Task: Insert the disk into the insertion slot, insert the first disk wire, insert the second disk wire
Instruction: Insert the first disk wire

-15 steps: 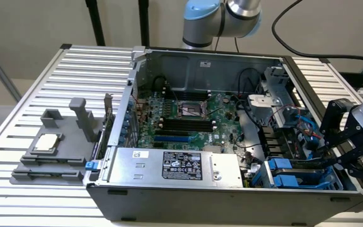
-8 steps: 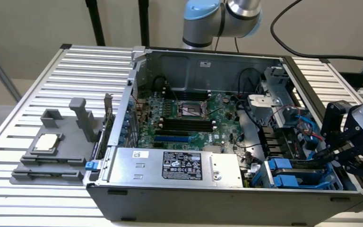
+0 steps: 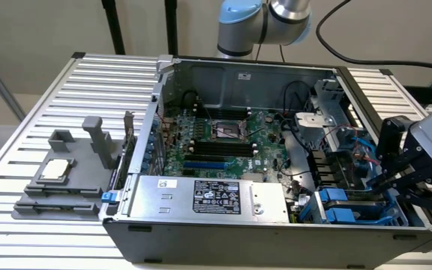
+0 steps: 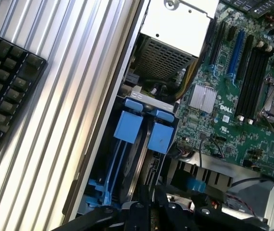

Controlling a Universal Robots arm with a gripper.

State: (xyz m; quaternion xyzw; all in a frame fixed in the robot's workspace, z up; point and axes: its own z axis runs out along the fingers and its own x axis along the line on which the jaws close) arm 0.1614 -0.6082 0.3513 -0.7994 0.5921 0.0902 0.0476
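The insertion slot is in the dark drive cage [image 3: 351, 208] at the case's front corner, on the exterior view's right. Two blue carrier tabs [image 4: 127, 126] [image 4: 161, 137] sit side by side in it. They cover the disk's body, so I cannot tell which carrier holds it. My black gripper [image 3: 385, 183] reaches over the case wall just behind the cage, its fingers [image 4: 137, 211] drawn together. What lies between them is hidden. Blue plastic carrier arms run along the cage, and a blue connector [image 4: 194, 185] lies close to the fingertips.
A silver power supply with a black label [image 3: 216, 197] fills the case front. Behind it lie the motherboard [image 3: 224, 152] and the black processor socket [image 3: 227, 130]. A grey fixture holding a chip [image 3: 58, 174] stands on the ribbed table. A black keyboard [image 4: 6, 86] lies outside the case.
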